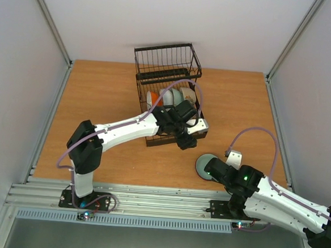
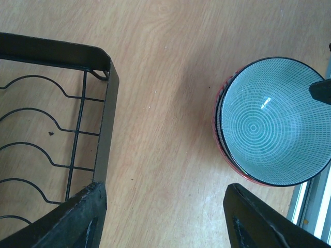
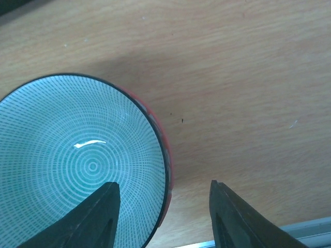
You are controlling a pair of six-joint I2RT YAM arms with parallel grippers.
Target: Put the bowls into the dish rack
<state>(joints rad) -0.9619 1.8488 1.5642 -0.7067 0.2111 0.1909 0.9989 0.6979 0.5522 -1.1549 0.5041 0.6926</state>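
Near the front edge of the wooden counter [image 1: 99,96], toward its right corner, a round ceramic bowl with a blue-and-white ringed inside and a dark red outside [image 1: 206,165] sits upright, seemingly nested in a second one whose red rim shows beneath it in the left wrist view, though I cannot tell for sure. At the middle of the counter toward the far edge stands the black wire dish rack [image 1: 167,79], with several bowls already on edge between its curved dividers: an orange one [image 1: 155,96] and pale ones [image 1: 181,95] beside it. Glazed ceramic like this is likely stiff, fairly heavy for its size, slippery and breakable, so the sensible hold is across the rim, one finger inside and one outside the wall, closed firmly but without a snap. The right gripper [image 3: 163,214] hangs just above the bowl's rim with its jaws released and set wide enough to straddle the wall; one finger lies over the patterned inside, the other over bare wood, and neither visibly touches the bowl. The left gripper [image 2: 165,219] hovers over the rack's near corner, jaws spread wide and holding nothing.
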